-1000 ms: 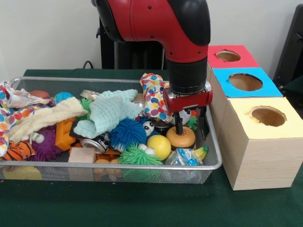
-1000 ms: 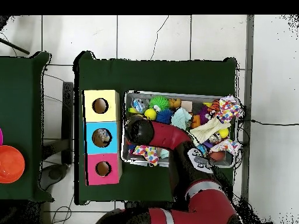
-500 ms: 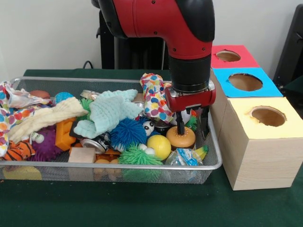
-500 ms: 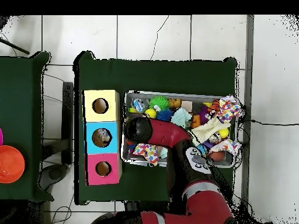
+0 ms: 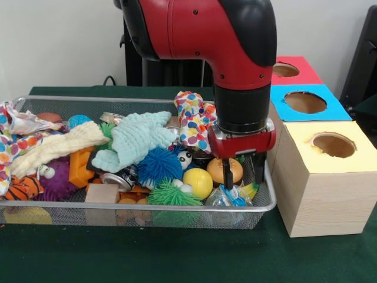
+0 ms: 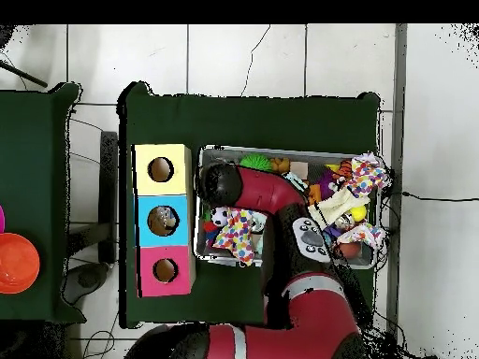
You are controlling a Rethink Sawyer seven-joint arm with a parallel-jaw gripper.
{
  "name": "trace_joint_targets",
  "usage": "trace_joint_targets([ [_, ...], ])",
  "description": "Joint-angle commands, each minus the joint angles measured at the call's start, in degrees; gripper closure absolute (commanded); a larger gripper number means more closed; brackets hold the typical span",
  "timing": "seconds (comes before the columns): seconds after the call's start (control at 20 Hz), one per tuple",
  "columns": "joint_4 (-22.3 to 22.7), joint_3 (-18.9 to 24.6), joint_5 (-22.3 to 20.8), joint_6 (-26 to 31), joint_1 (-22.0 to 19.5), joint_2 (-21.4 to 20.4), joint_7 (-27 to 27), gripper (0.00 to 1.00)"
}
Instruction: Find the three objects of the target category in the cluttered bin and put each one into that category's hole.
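My gripper (image 5: 244, 178) hangs open at the near right corner of the wire bin (image 5: 147, 207), holding nothing. Its fingers straddle a crumpled clear plastic bottle (image 5: 228, 196) with a blue label, their tips just above it. Right behind the fingers sits a toy (image 5: 222, 170) hamburger, with a yellow ball (image 5: 198, 181) to its left. The three boxes stand to the right: a yellow-topped hole (image 5: 333, 144), a blue one (image 5: 305, 102) and a red one (image 5: 285, 69). In the overhead view the arm's wrist (image 6: 217, 183) covers the gripper, next to the yellow box (image 6: 160, 169).
The bin is packed: a mint cloth (image 5: 138, 138), polka-dot cloth (image 5: 193, 121), blue spiky ball (image 5: 159, 165), green spiky ball (image 5: 171, 193), crushed can (image 5: 118, 177), orange block (image 5: 79, 167), wooden block (image 5: 102, 193). The bin's right wall runs close to the yellow box.
The gripper has moved from over the toy hamburger toward the bin's near edge and risen slightly, now standing over the plastic bottle. It has stayed open.
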Motion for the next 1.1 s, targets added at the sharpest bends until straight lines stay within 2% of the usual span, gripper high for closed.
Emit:
trace_joint_targets([
  [0.05,-7.2,0.2,2.3,6.7,0.1,3.9,9.7,0.00],
  [0.3,-1.5,4.3,1.5,-0.2,-3.3,3.6,8.7,0.00],
  [0.5,4.8,11.0,-0.1,-7.7,-8.7,3.5,7.6,0.00],
  [0.6,6.2,13.1,-1.6,-10.6,-10.4,3.7,7.1,0.00],
  [1.1,6.5,12.4,-1.8,-11.3,-9.6,3.4,7.8,0.00],
])
